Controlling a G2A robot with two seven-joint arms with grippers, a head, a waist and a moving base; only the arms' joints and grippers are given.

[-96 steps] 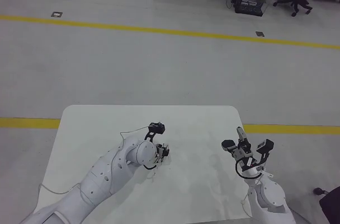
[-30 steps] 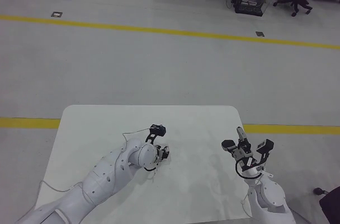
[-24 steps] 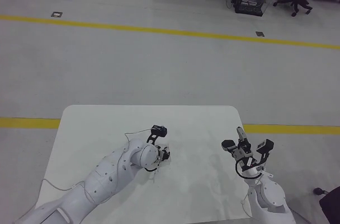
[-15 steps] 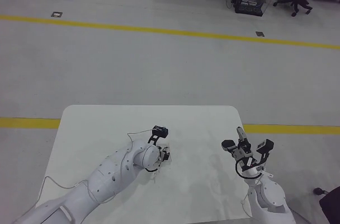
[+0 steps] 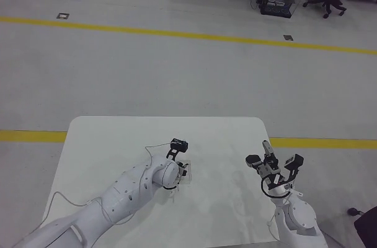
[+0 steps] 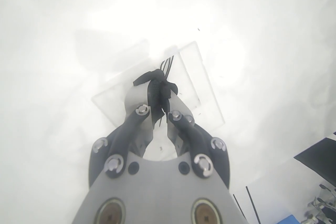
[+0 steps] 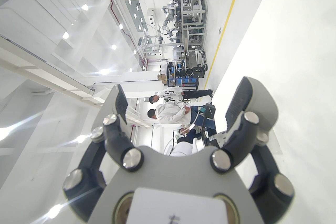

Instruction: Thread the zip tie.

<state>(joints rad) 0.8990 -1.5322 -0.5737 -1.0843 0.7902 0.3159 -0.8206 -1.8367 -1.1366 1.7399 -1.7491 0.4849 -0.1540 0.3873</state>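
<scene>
Left end effector (image 6: pixel 157 93) has edged rightward; it grips one bundle of black ties (image 6: pixel 168 65) above one clear tray (image 6: pixel 207 93), mid-frame on the desk (image 5: pixel 114 142); right end effector (image 7: pixel 181 97) gapes, lower right.

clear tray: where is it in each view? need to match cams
Top view: the clear tray sits mid-table, at the tip of the left gripper.
Left wrist view: the tray lies flat in the middle, under the left gripper, which is shut on black zip ties.
Right wrist view: faces the hall past the open right gripper.
Shared landmark: the left gripper above the tray.
</scene>
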